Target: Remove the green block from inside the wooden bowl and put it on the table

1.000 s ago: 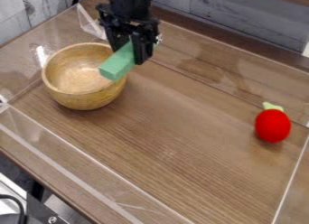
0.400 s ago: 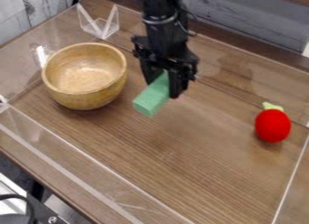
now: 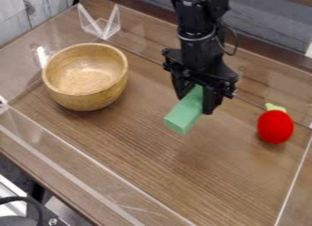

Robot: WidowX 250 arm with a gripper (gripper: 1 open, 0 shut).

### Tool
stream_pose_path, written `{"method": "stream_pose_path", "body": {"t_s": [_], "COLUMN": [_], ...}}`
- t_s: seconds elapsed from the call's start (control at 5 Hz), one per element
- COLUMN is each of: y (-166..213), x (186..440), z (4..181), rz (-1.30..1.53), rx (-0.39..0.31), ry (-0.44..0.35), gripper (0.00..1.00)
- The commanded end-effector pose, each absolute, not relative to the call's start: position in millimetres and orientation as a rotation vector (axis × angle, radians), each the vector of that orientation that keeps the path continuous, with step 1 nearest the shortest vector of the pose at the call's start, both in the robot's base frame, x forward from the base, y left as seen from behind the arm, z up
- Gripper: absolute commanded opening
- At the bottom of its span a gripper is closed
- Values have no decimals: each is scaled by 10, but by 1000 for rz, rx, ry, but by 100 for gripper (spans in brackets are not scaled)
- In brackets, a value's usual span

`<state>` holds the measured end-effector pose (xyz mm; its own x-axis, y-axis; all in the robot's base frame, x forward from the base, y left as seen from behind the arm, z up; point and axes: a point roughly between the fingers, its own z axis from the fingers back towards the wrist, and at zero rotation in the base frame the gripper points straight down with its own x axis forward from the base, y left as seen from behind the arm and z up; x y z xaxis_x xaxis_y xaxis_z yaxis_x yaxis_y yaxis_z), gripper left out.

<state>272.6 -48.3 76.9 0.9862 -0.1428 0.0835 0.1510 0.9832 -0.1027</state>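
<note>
The green block (image 3: 187, 113) hangs tilted just above the table (image 3: 109, 157), right of centre, its lower end close to the wood. My gripper (image 3: 198, 95) comes down from above and is shut on the block's upper end. The wooden bowl (image 3: 86, 76) stands at the left, well apart from the gripper, and its pale interior holds nothing that I can see.
A red strawberry-like toy (image 3: 275, 126) lies at the right, near the acrylic wall. Clear acrylic walls (image 3: 98, 24) ring the tabletop. A folded clear plastic piece stands behind the bowl at the back edge.
The gripper has carried the green block from over the bowl's right rim rightward and forward to the middle-right of the table. The bowl and red toy have stayed put.
</note>
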Motion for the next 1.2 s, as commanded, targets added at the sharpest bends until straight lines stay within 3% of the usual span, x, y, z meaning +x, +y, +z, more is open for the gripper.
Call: {"method": "stream_pose_path", "body": {"t_s": [0.0,0.4,0.8,1.0], "y": [-544,-568,-508,-489], "x": [2765,2756,2852,2868], "z": [775,648,627,588], "rz": [-155,-178,-175,-166], "rx": [-101,-81,-78,-74], "ry": [-102,-68,-88,-98], "gripper": [0,0,0,100]}}
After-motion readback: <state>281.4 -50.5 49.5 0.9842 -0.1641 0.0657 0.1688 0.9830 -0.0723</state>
